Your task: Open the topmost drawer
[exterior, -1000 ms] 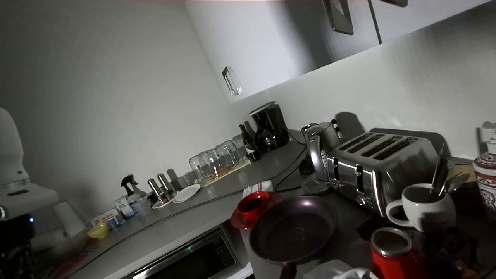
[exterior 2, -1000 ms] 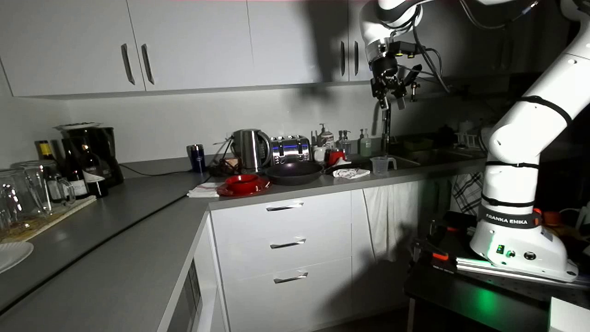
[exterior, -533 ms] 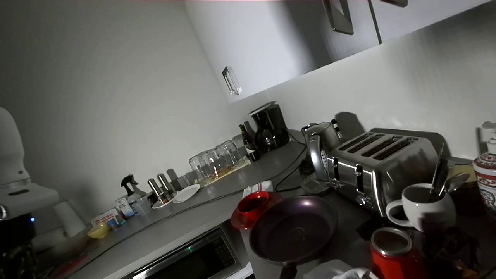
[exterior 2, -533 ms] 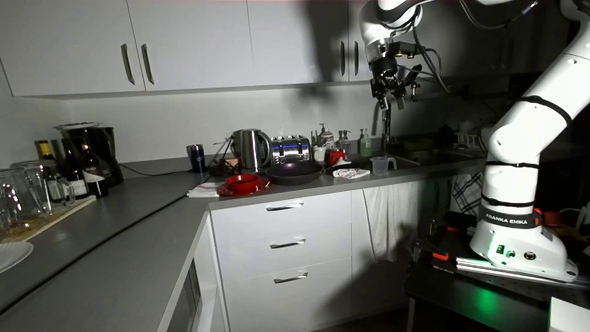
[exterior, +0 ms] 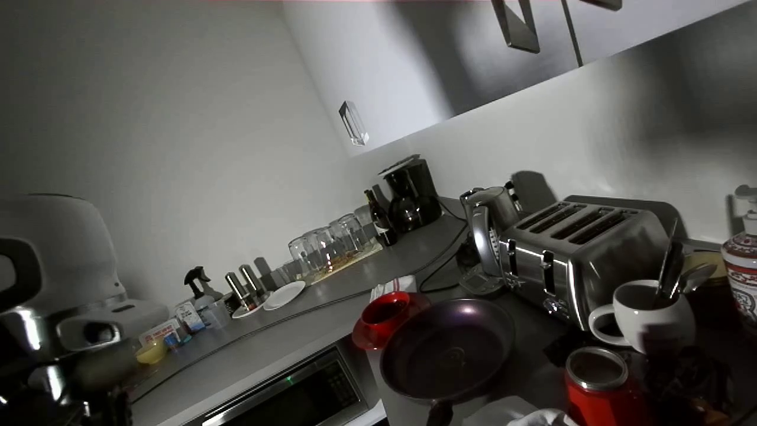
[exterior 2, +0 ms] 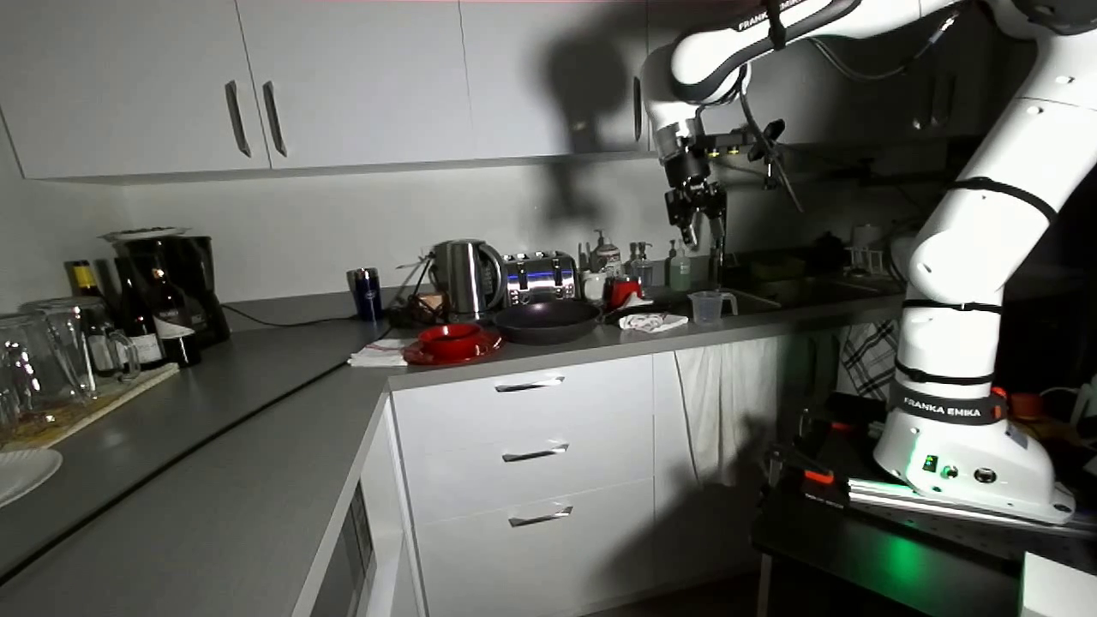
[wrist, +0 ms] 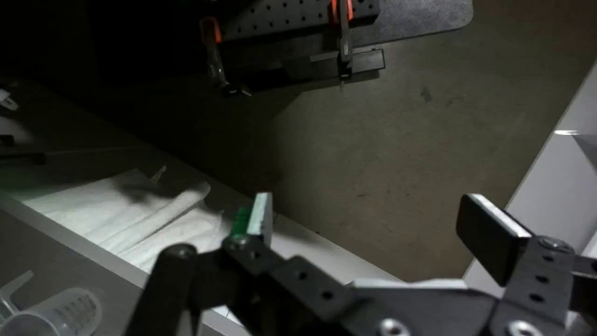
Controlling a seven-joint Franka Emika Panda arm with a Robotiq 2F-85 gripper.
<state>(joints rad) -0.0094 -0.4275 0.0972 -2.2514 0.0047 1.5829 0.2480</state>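
Note:
The topmost drawer is the upper one of three pale drawers under the counter in an exterior view. It is shut, with a flat whitish front and a slanted silver handle. My gripper hangs in the air, well above the counter and to the right of the drawer, pointing down. In the wrist view the gripper is open, with wide-spread fingers and nothing between them. A pale cabinet front shows below and between the fingers there; I cannot tell which drawer it belongs to. The fingers are dark and mostly cut off in an exterior view.
The counter bears a frying pan, a red bowl on a plate, a toaster and a clear measuring cup. A white curtain hangs right of the drawers. White wall cabinets hang above.
My arm and gripper have moved lower and to the left in an exterior view, and further into the picture from the left edge in an exterior view. The drawer has not moved.

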